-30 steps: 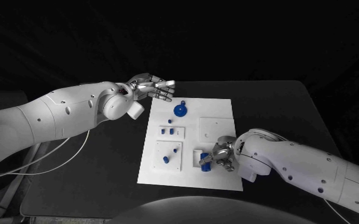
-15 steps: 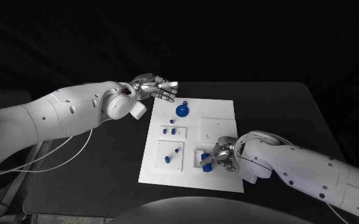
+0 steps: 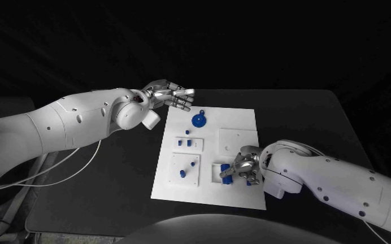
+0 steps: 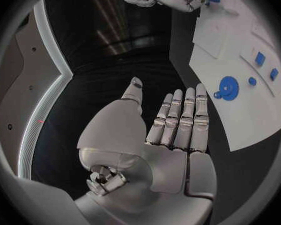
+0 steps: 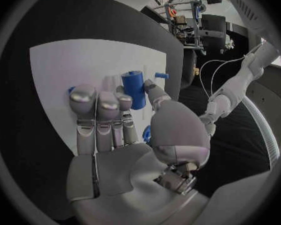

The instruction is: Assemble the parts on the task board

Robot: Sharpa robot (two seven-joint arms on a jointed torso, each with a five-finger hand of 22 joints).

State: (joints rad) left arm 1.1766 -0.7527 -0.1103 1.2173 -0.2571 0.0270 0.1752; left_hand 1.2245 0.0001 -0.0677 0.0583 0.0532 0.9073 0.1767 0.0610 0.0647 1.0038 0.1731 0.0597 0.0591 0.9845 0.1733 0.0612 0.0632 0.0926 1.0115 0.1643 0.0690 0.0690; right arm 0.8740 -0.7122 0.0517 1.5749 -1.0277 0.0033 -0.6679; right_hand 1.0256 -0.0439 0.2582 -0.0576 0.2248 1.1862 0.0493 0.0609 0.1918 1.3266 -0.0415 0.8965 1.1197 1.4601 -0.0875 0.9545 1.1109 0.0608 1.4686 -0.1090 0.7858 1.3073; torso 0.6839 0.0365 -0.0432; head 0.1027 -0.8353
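Currently, my right hand is positioned over the near edge of the task board, with its fingers curled down around a blue cylindrical part; the thumb lies just beside that part on one side and the other fingers on the other, so the hand appears to hold it, on its side, at a small raised white block on the board. My left hand is held above the table just past the board's far left corner, holding nothing, palm flat, fingers straight and side by side with the thumb apart. A round blue disc part lies on the far section of the board, near the left hand. Several small blue parts sit in the white blocks along the board's left half.
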